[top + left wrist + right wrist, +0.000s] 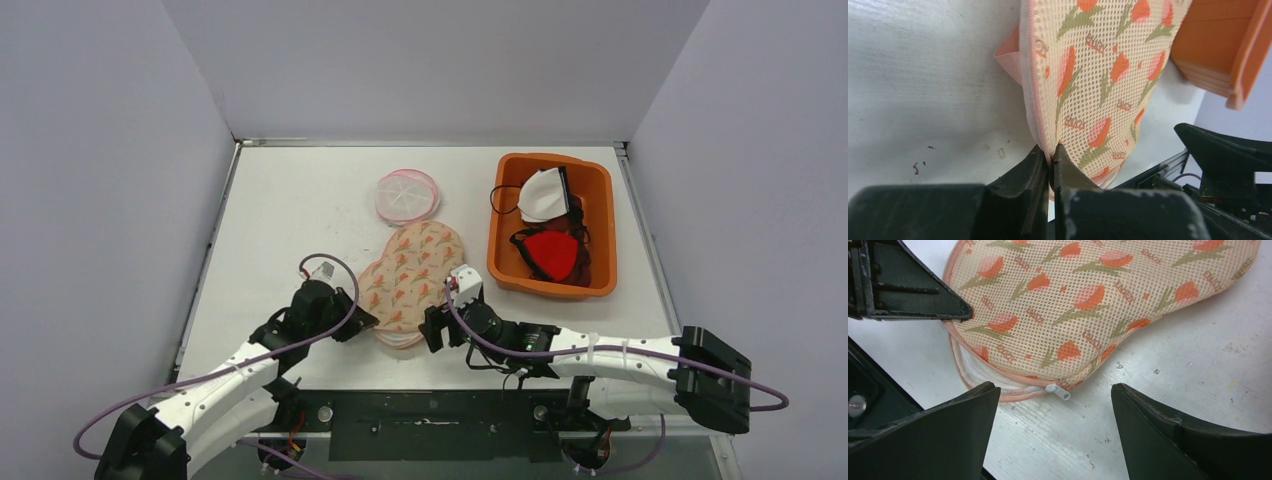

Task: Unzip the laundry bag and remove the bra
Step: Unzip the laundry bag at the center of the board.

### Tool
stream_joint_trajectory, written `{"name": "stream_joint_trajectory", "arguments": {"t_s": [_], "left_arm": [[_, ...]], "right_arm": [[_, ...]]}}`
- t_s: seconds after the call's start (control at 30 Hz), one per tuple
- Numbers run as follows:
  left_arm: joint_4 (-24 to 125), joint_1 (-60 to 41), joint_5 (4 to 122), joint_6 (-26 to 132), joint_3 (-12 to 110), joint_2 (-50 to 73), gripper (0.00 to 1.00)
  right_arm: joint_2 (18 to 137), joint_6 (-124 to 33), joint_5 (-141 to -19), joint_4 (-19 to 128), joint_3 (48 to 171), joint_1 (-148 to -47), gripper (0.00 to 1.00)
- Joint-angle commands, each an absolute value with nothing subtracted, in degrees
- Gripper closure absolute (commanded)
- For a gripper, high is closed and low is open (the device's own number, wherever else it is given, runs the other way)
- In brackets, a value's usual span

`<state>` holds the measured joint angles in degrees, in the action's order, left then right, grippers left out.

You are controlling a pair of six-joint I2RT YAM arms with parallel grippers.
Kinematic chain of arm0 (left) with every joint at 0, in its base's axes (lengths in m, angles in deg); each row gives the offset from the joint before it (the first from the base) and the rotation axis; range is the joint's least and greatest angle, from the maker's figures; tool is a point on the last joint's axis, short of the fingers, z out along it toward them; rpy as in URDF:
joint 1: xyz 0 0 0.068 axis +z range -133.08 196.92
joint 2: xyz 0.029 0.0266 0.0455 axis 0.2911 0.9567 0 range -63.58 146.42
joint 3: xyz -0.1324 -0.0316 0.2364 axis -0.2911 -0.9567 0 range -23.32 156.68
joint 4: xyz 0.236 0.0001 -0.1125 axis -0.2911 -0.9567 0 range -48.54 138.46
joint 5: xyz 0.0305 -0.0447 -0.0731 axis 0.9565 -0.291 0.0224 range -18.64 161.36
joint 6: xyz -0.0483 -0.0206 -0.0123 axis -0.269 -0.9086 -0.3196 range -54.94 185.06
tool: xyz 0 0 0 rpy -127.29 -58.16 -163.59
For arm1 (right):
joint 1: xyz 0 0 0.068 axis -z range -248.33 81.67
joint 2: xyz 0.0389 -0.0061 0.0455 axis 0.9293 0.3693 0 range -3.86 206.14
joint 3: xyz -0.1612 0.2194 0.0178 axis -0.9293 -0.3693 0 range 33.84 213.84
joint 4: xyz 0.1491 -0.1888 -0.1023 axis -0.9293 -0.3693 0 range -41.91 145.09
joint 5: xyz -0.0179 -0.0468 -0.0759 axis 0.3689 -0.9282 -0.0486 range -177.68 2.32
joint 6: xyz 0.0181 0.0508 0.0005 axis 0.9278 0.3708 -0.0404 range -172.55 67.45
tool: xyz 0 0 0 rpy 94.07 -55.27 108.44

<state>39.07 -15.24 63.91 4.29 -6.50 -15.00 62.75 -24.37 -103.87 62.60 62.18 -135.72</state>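
The laundry bag [418,268], cream mesh printed with orange tulips, lies flat in the middle of the table. My left gripper [362,322] is shut on its near-left rim, and the left wrist view shows pink piping pinched between the jaws of the left gripper [1050,155]. My right gripper [1054,388] stands open just off the bag's near edge, one finger on each side of the small grey zipper pull [1059,392] without touching it. Left of the pull the seam gapes and a strip of white fabric [973,369] shows inside. The bra itself is otherwise hidden in the bag.
An orange bin [603,225] at the right holds a white garment [543,194] and a red garment [552,253]. A round pink-rimmed mesh pouch [407,195] lies behind the bag. White walls close off three sides of the table, and a black rail [430,420] runs along the near edge.
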Motion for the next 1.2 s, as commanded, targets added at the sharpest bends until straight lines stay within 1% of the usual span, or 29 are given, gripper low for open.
{"name": "stream_joint_trajectory", "arguments": {"t_s": [0.0, 0.17, 0.27, 0.37, 0.57, 0.73, 0.83, 0.9, 0.93, 0.97, 1.1, 1.17], "left_arm": [[43.23, -16.48, 68.75, -2.46, -7.95, -20.85, 1.0], [42.28, -23.56, 83.07, -13.22, -12.61, -28.05, 1.0], [41.79, -29.35, 90.74, -18.03, -14.13, -29.05, 1.0], [41.59, -33.42, 95.03, -20.63, -14.32, -27.68, 1.0], [43.7, -40.37, 99.66, -19.31, -12.64, -22.06, 1.0], [46.85, -44.27, 100.07, -16.57, -10.05, -14.67, 1.0], [47.67, -45.93, 100.22, -15.19, -8.94, -12.23, 1.0], [47.2, -46.78, 100.68, -14.64, -8.16, -11.53, 1.0], [46.12, -47.04, 100.96, -14.32, -7.62, -11.72, 0.96], [44.77, -47.23, 101.42, -14.13, -7.07, -12.28, 0.9], [35.22, -47.83, 104.05, -12.03, -4.62, -17.27, 0.49], [29.6, -47.98, 105.31, -11.58, -3.52, -19.63, 0.33]], "right_arm": [[58.68, -17.62, -106.26, 60.36, 61.53, -134.77, 0.15], [59.29, -11.11, -106.77, 63.89, 60.28, -132.03, 0.14], [63.43, -9.79, -104.95, 66.73, 61.62, -129.52, 0.14], [70.37, -9.82, -102.09, 69.19, 64.58, -126.47, 0.14], [83.04, -12.54, -93.77, 74.96, 69.35, -120.92, 0.15], [89.53, -17.69, -88.27, 77.71, 73.19, -120.57, 0.16], [92.86, -19.55, -83.24, 78.66, 75.11, -120.42, 0.17], [93.9, -19.82, -82.83, 78.14, 75.91, -120.45, 0.17], [93.46, -19.84, -83.03, 78.01, 75.75, -120.49, 0.17], [92.53, -19.86, -83.88, 77.65, 75.38, -120.45, 0.17], [86.44, -22.16, -90.03, 71.74, 74.29, -120.47, 0.13], [83.09, -24.21, -92.96, 67.78, 74.39, -120.62, 0.11]]}}
